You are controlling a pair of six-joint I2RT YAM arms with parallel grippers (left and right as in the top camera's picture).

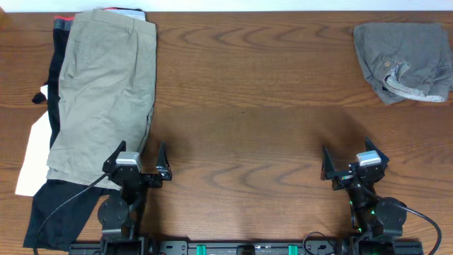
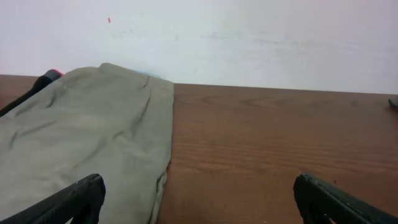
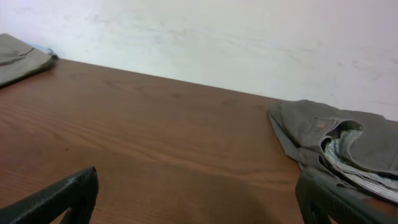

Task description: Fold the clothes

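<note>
- Khaki shorts point(image 1: 106, 92) lie over a black garment point(image 1: 56, 205) and a white garment point(image 1: 35, 156); the overhead view shows these.
- Left end effector point(image 1: 138, 159) hovers at their near hem, jaws wide and empty.
- Right end effector point(image 1: 348, 161), well right of them, is equally wide and empty.
- Grey shorts point(image 1: 403, 60) lie crumpled far right of them; the right wrist view shows their button point(image 3: 321, 124).
- Wooden desk point(image 1: 248, 106), white wall point(image 2: 249, 37).

The grey shorts point(image 1: 402, 60) lie in a wrinkled, loosely doubled-over heap at the far right corner of the table point(image 1: 248, 106), close to its back edge. The heap sits low and fairly flat, with creases running across the top layer and a round button point(image 3: 321, 124) showing on it. Along the near edge the cloth is turned back, so the paler inner waistband point(image 3: 357, 163) shows, curling toward the right side.
</note>
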